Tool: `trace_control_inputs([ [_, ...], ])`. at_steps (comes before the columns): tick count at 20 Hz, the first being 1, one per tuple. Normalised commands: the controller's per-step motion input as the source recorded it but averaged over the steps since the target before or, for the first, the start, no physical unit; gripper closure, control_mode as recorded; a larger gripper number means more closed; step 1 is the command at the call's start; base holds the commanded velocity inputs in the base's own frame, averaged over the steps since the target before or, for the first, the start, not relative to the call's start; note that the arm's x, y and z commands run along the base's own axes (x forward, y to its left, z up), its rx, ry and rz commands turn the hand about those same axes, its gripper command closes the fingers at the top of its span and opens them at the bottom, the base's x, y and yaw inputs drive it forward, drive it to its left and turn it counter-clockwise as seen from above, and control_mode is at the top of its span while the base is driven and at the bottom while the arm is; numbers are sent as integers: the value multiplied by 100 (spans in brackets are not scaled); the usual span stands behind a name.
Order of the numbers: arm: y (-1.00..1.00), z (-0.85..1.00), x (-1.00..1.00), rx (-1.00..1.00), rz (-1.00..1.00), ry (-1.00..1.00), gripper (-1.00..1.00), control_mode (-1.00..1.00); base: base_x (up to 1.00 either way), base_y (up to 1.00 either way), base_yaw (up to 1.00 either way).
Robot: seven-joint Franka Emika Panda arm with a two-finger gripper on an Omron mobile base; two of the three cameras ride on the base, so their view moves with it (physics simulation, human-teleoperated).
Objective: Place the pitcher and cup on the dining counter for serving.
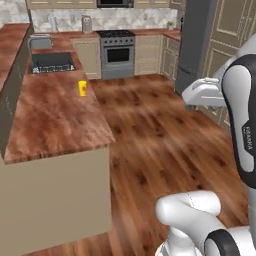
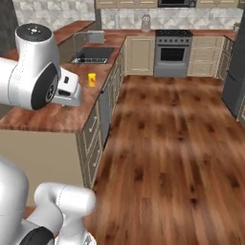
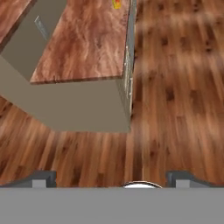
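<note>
The small yellow cup [image 1: 82, 88] with a red patch stands upright on the broad worktop [image 1: 50, 120], near its floor-side edge; it also shows as cup [image 2: 92, 79] and, at the top edge of the hand view, cup [image 3: 117, 3]. The raised narrow dining counter [image 1: 10, 50] runs behind the worktop, seen too as dining counter [image 2: 72, 28] and dining counter [image 3: 11, 13]. My gripper [image 3: 112, 178] hangs open over the floor in front of the worktop's end, far from the cup, with nothing between its fingers. The pitcher is out of view.
A sink [image 1: 51, 62] is set into the worktop beyond the cup. A stove [image 1: 117, 52] stands at the back wall and a dark fridge [image 1: 195, 45] at the right. Drawers line the worktop's side [image 2: 103, 110]. Wood floor [image 2: 167, 143] lies open to the right.
</note>
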Motion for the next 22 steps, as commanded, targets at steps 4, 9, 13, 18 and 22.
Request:
trace_control_inputs([
  [4,0,0,0,0,0,0,-100,100,97,-100,19],
  [9,0,0,0,0,0,0,-100,100,100,-100,18],
  [13,0,0,0,0,0,0,-100,100,100,-100,20],
  [18,0,0,0,0,0,0,-100,100,100,-100,27],
  [22,0,0,0,0,0,0,-100,100,97,-73,56],
])
